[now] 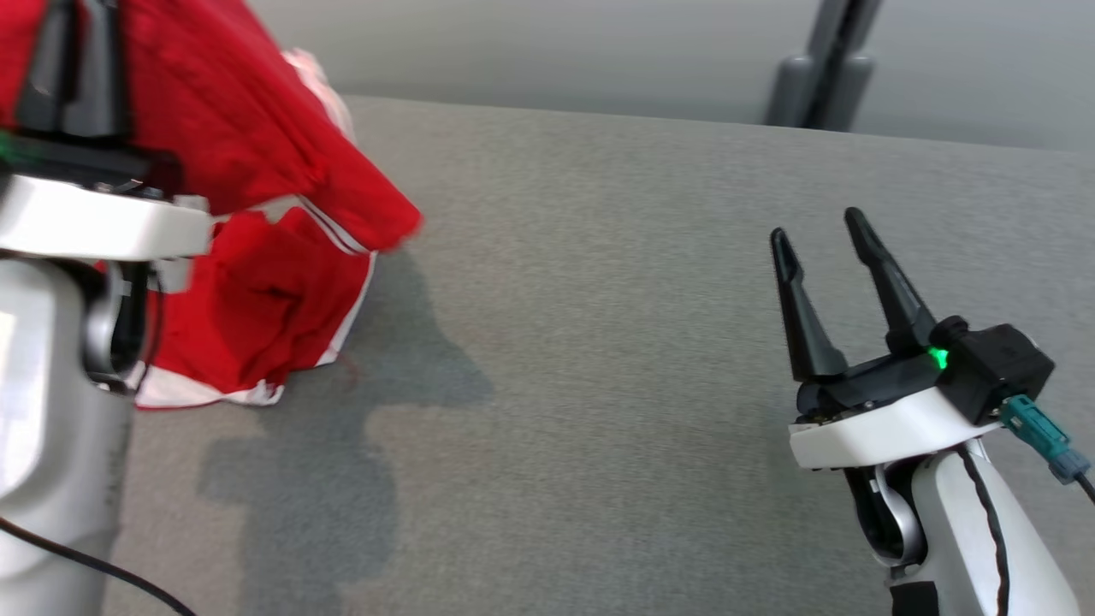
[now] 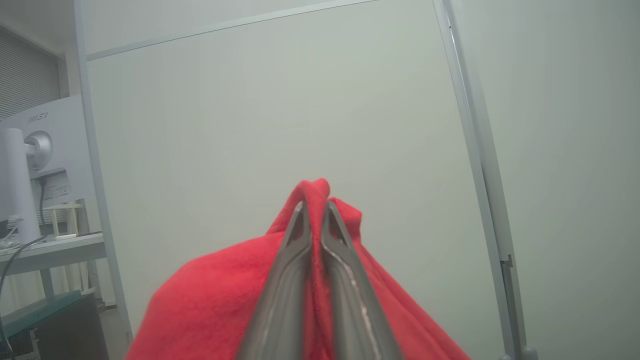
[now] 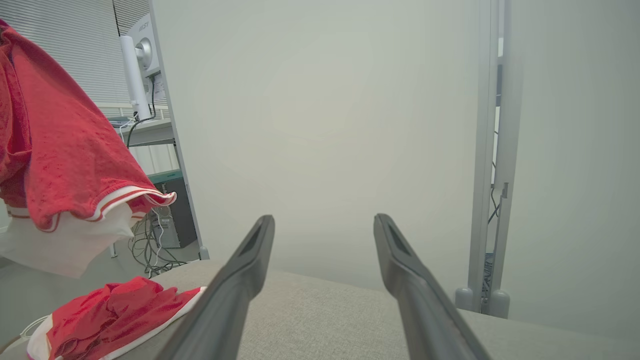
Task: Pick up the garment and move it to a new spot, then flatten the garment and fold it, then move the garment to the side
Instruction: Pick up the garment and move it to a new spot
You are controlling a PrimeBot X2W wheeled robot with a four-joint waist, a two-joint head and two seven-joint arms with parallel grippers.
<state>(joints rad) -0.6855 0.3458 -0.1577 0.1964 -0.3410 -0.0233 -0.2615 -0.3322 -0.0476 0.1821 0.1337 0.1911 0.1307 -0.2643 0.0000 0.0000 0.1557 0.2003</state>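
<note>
Upper left of the head view, the red garment [image 1: 274,162] hangs in the air, clear of the grey table [image 1: 616,359], the left gripper [image 2: 314,206] clamped on a fold of it. Lower right, the right gripper [image 1: 819,229] stands wide apart, empty

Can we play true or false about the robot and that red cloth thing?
1. The left gripper is shut on the garment. True.
2. The right gripper holds it too. False: it is open, holding nothing.
3. The garment is blue. False: it is red with white trim.
4. The right gripper is over the grey table. True.
</note>
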